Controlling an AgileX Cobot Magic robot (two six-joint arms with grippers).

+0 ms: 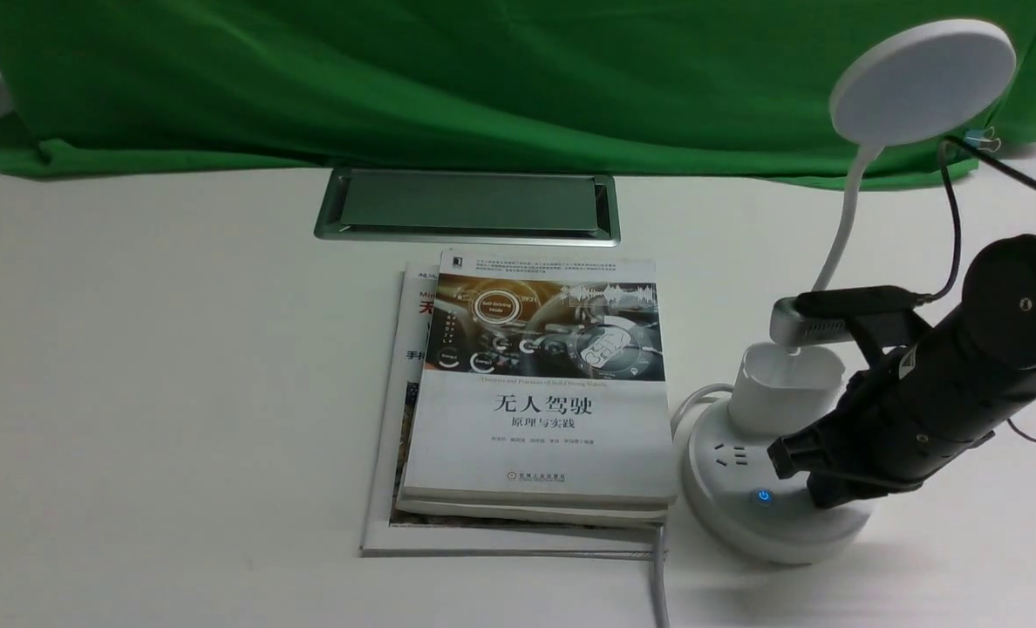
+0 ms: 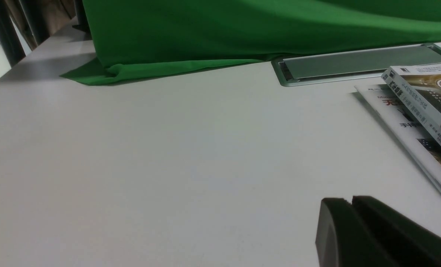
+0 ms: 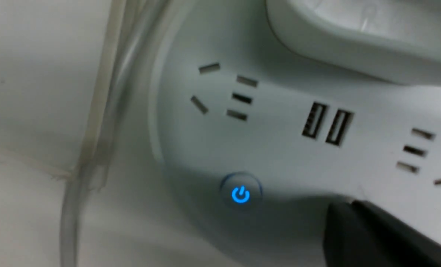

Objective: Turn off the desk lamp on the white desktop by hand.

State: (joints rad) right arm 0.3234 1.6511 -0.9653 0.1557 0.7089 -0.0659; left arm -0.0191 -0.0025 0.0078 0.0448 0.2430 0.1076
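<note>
Leaning over the desk lamp's base (image 1: 780,532) at the right of the front view, the right pincer (image 1: 819,501) looks clenched beside a blue-lit button (image 1: 763,496); books (image 1: 544,419) lie on the bench (image 1: 178,375). The left wrist view shows the left pincer (image 2: 352,202) clenched above the bench. In the right wrist view, the blue power symbol glows near the right pincer's tips.

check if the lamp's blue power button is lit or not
Lit: the power button glows bright blue on the lamp base, in the front view too.
</note>
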